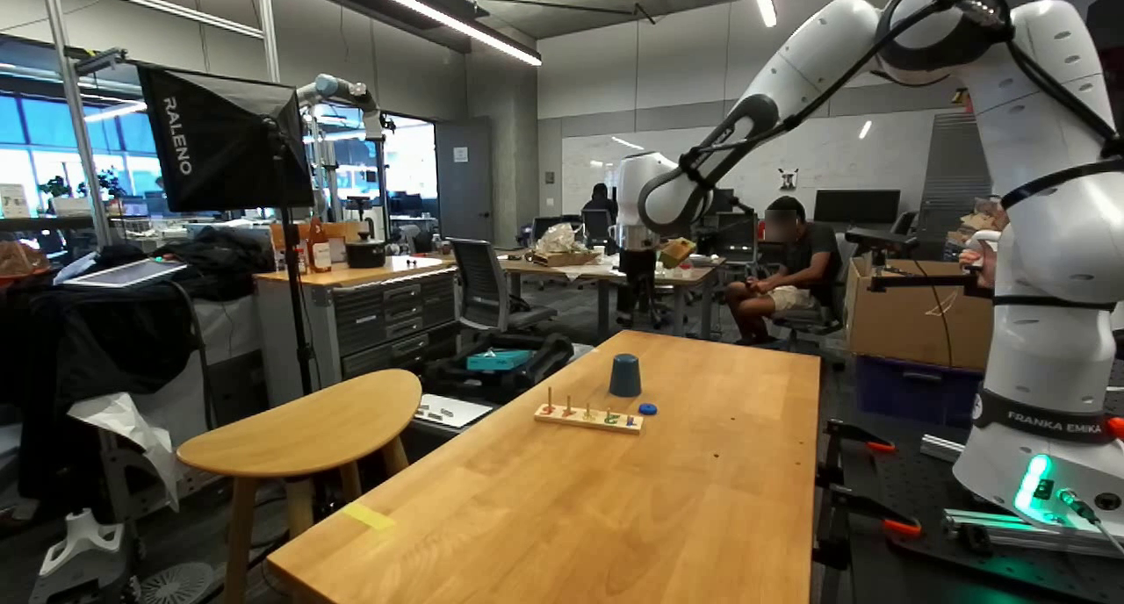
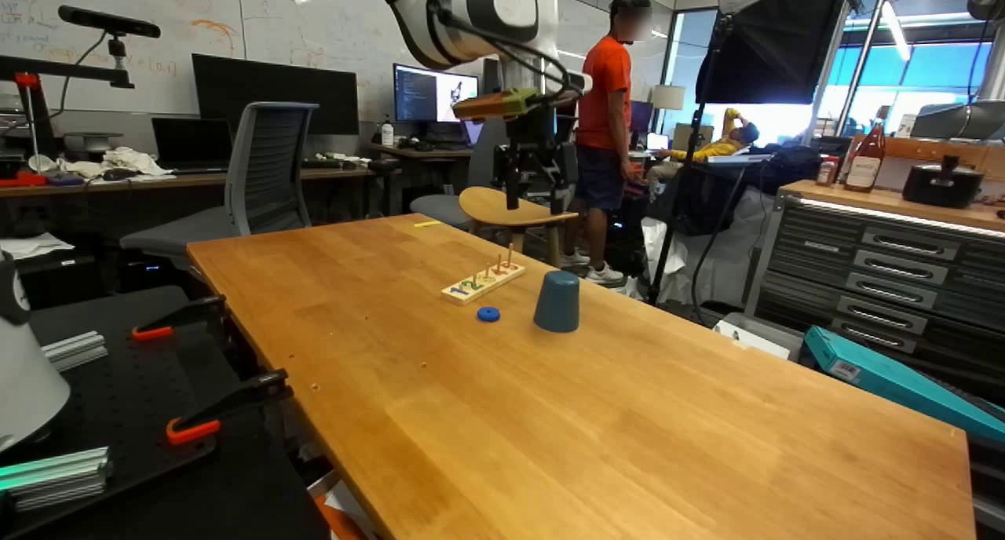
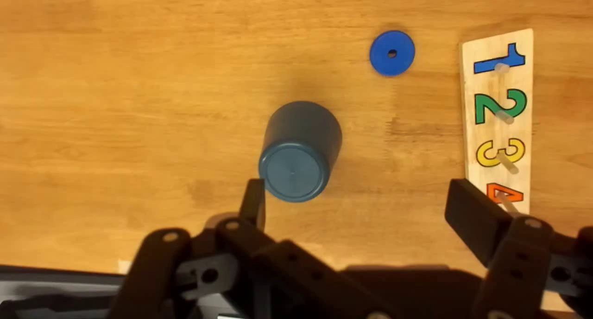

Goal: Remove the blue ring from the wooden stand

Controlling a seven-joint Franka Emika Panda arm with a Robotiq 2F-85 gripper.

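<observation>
The blue ring (image 3: 384, 61) is a flat, bright blue disc with a small centre hole. It lies on the table beside the wooden stand, and also shows in both exterior views (image 1: 648, 409) (image 2: 488, 314). The pale wooden stand (image 3: 472, 133) has a row of bare upright pegs and coloured numbers; it stands in both exterior views (image 1: 580, 422) (image 2: 455, 295). Its far end is hidden behind a finger in the wrist view. My gripper (image 3: 356, 184) is open and empty, well above the table in both exterior views (image 1: 639, 310) (image 2: 535, 208).
An upside-down blue-grey cup (image 3: 294, 170) stands on the table near the ring, also in both exterior views (image 1: 625, 376) (image 2: 557, 303). The table edge (image 3: 69, 268) runs behind the cup. A small wooden stool (image 1: 307, 424) stands beside the table.
</observation>
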